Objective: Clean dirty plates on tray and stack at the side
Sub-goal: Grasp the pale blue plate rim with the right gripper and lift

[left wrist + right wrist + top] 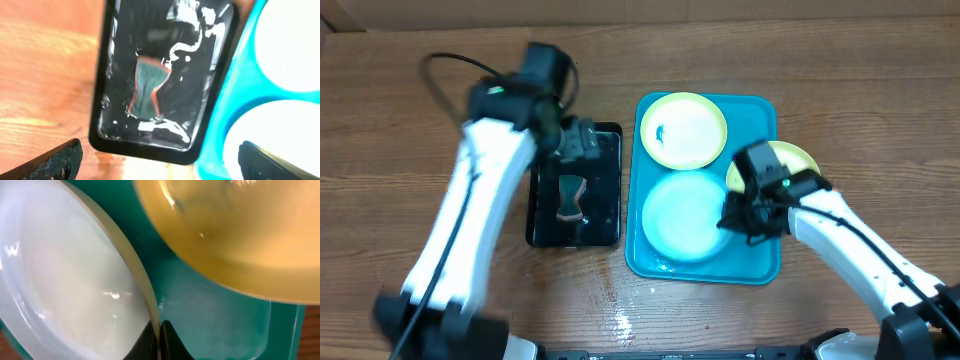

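Note:
The turquoise tray [752, 262] lies right of centre. One plate [683, 130] with a blue smudge sits at the tray's far end. A second plate [680, 215] lies at its near end. My right gripper [733, 215] is shut on this plate's right rim; the right wrist view shows the fingers [160, 336] pinching the rim of the plate [65, 280]. A third plate [795, 158] sits at the tray's right edge, partly hidden by my right arm, and shows yellowish in the right wrist view [240, 235]. My left gripper [160, 162] is open and empty above the black tray.
A black tray [605, 215] lies left of the turquoise tray, wet inside, with a green and orange sponge [570, 197] in it. They also show in the left wrist view, the tray [112, 60] and the sponge [147, 87]. Water drops lie on the wooden table [620, 320].

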Tool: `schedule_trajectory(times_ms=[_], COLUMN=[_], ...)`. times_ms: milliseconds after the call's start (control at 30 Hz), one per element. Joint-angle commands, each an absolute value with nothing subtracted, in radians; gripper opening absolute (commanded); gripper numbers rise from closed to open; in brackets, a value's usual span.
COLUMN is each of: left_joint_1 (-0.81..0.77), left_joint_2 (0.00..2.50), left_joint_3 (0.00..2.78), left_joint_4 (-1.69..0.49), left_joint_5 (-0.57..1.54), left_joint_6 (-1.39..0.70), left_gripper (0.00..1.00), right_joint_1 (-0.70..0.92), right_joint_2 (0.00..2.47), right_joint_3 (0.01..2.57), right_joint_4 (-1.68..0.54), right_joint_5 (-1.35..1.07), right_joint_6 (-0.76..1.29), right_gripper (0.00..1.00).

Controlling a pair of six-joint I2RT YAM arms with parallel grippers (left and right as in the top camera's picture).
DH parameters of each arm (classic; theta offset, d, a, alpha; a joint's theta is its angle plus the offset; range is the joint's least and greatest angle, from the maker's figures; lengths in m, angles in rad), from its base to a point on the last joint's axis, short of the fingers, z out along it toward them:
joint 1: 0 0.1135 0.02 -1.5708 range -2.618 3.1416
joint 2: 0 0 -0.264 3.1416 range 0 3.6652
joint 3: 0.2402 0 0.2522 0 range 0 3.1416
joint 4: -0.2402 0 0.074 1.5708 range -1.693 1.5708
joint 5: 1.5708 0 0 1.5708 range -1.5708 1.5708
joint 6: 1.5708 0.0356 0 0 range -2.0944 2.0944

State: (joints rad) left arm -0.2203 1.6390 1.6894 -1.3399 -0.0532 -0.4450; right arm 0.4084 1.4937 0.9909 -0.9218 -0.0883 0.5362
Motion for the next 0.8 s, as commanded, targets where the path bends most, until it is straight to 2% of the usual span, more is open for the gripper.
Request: schedule_trajectory(times_ms=[0,200,500,767], left_joint_1=[-0.208,-0.208,-0.208,-0.208], left_joint_2=[1.52,1.412,1.407,1.407], left_joint_3=[1.753,1.757,1.754,1.754], left_joint_4=[-1.343,-1.338,-1.37,-1.374], left_joint_5=[-0.066,-0.107,-0.107,-0.107], left_joint_6=[-0.44,-0.441,-0.441,-0.441], left_gripper=[1.0,1.0,1.0,1.0], right_joint_1=[0.448,0.559,0.797,0.877], right_joint_2=[1.48,1.481,1.573,1.663], right_joint_3=[1.156,1.276,1.276,1.276], right_joint_4=[-0.947,-0.843,-0.585,-0.471], right_joint_5=[-0.062,0.039,0.396,0.569], right_joint_6=[0.439,0.437,0.436,0.358], right_gripper=[0.04,0.04,0.04,0.04])
